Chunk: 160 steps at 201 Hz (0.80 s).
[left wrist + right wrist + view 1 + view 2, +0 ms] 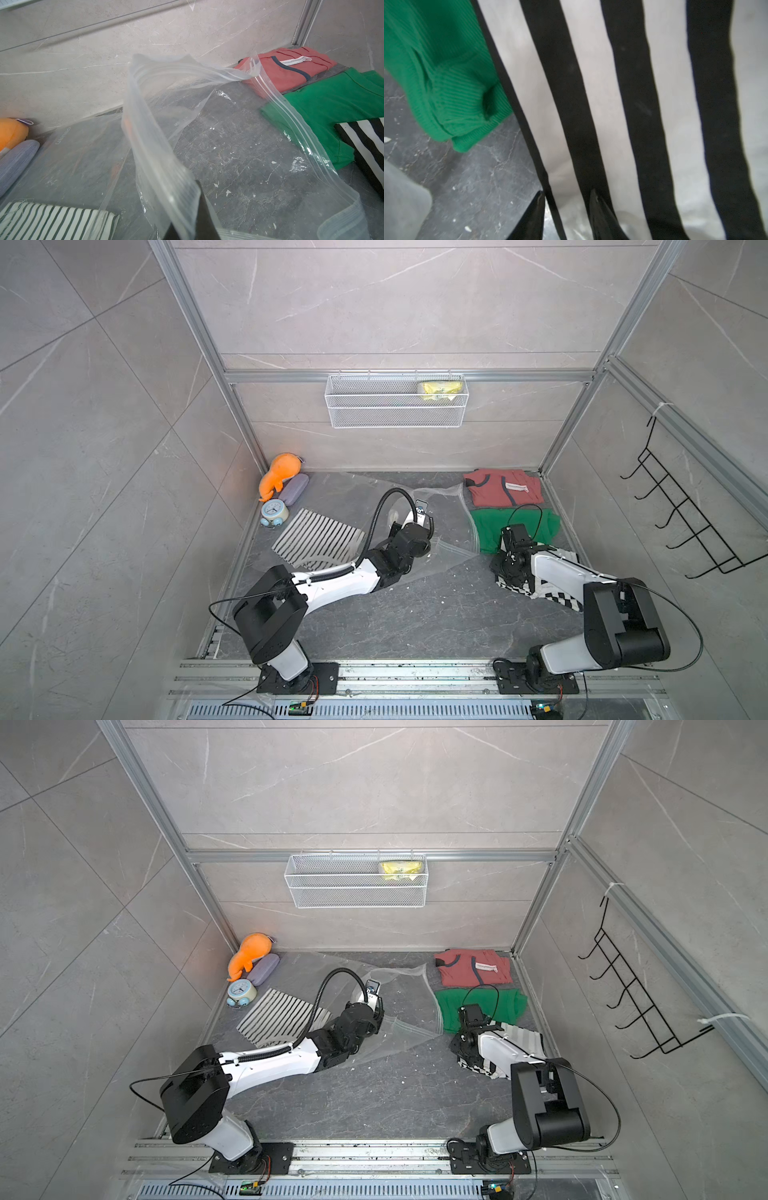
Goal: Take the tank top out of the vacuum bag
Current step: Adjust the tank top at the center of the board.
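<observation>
mounting rail [415, 667] at 6 o'clock; beyond it, vacuum bag [153, 116] held open, tank top [318, 537] not yet out.
left gripper [187, 218] is pinched shut on the lifted lip of the vacuum bag, which sprawls from centre toward 12 o'clock. right gripper [566, 192], jaws part-way apart with nothing visibly pinched, hovers over the wide-striped garment [623, 104] at 3 o'clock. thin-striped tank top lies at 9 o'clock, seemingly under the film at the bag's closed end. risks, as judged: slick film slipping from the pinch, so the mouth collapses; right jaws snagging the wrong striped cloth; film caught along with the tank top, dragging the bag. count: grippers 2; bag 1; garments 4 (tank top, wide-striped garment, green garment [332, 104], red garment [270, 83]); plush toy [282, 470] 1; grey case [296, 488] 1; clock [274, 512] 1; wire basket [374, 414] 1; yellow packet [440, 390] 1.
</observation>
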{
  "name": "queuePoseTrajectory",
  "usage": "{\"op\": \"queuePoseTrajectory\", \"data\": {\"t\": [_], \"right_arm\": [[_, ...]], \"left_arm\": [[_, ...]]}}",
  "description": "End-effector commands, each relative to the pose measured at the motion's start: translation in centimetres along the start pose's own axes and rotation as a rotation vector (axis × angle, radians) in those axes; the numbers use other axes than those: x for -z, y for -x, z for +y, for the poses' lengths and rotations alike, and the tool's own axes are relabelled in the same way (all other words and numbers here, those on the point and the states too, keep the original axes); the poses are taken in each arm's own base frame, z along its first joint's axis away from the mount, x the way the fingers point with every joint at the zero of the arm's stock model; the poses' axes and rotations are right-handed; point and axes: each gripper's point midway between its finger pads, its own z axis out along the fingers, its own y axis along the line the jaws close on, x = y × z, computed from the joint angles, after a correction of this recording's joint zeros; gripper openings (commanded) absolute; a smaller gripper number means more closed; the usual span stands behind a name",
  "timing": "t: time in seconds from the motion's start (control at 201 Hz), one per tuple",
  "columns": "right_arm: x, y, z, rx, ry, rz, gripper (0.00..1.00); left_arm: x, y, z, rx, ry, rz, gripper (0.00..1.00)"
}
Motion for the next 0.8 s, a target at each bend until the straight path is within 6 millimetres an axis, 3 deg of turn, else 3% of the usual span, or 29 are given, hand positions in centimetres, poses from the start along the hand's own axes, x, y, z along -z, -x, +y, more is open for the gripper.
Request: {"op": "queuePoseTrajectory", "data": {"t": [0.0, 0.294, 0.403, 0.513, 0.642, 0.791], "right_arm": [[-0.5, -5.8, -2.3, -0.037, -0.047, 0.210, 0.39], [1.7, -7.4, -3.9, -0.026, -0.070, 0.237, 0.39], [4.0, -5.0, -3.8, 0.014, -0.096, 0.152, 0.40], [5.5, -2.1, -1.8, 0.089, -0.056, 0.080, 0.41], [4.4, -0.3, 0.4, 0.190, -0.113, 0.115, 0.41], [3.1, 1.6, 0.8, 0.208, -0.174, 0.080, 0.41]], "left_arm": [[-0.2, 1.7, 0.4, 0.018, 0.022, -0.030, 0.00], [0.3, 1.7, 0.9, 0.028, 0.033, -0.040, 0.00], [0.7, 1.4, 1.3, 0.037, 0.035, -0.044, 0.00], [1.0, 1.5, 1.6, 0.039, 0.040, -0.052, 0.00], [1.2, 1.7, 1.7, 0.043, 0.042, -0.066, 0.00], [1.7, 2.2, 2.2, 0.051, 0.047, -0.086, 0.00]]}}
